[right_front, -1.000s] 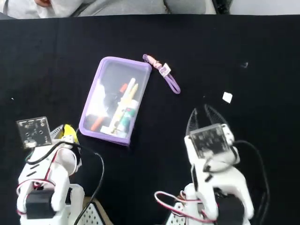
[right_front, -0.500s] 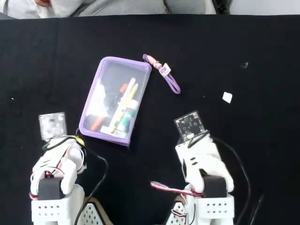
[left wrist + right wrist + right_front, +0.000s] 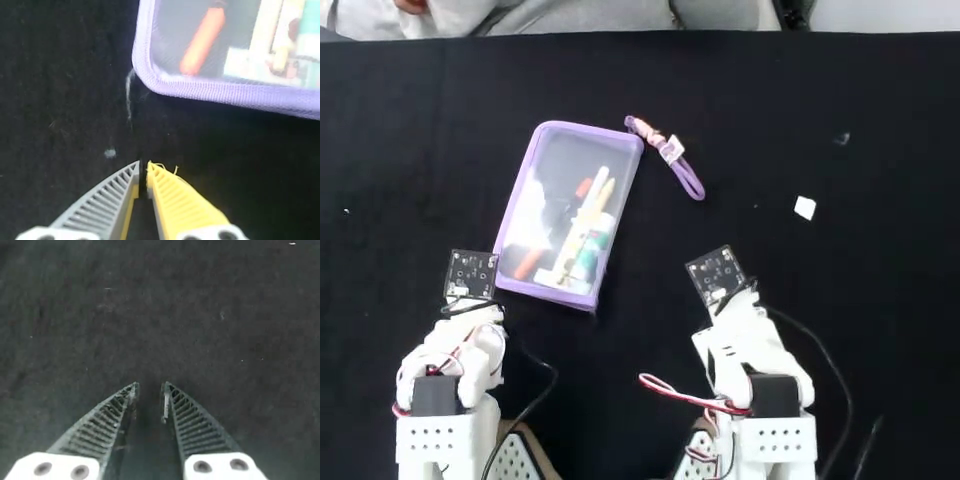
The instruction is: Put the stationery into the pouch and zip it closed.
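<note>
**Claws, pair: both empty, task at its closing stage**

Left claw [image 3: 143, 167]: clenched on nothing, just short of the pouch [image 3: 555, 165] corner. Right claw [image 3: 150, 390]: slightly parted, empty, over bare worktop [image 3: 860, 300]. The pouch lies flat mid-worktop with pens [image 3: 592, 215] inside. Judgement: packing looks done, zip state unclear. The next move calls for checking the zip and pulling its tab if open.

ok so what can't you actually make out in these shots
Pouch zip, high view: too small to tell whether it is fully closed.
Stationery inside, high view: blurred behind the clear front, single items unclear.
Pouch, left wrist view: cut off by the picture's edges.
White bit on the table, high view: too small to identify.
</note>
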You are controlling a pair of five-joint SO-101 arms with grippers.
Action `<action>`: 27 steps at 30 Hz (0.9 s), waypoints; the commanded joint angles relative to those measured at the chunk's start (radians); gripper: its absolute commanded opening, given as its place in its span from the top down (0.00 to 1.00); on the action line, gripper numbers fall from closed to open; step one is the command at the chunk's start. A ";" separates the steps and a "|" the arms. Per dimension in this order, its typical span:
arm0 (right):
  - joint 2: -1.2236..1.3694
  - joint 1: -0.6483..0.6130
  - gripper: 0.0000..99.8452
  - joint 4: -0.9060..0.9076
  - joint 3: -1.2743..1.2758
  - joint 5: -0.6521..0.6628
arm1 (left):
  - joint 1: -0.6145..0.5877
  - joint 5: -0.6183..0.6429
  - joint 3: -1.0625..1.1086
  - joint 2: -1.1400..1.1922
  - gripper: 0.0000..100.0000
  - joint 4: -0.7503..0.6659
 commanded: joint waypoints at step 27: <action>-0.085 0.296 0.93 0.017 -0.002 -0.005 | -0.131 -0.009 0.039 0.003 0.97 0.005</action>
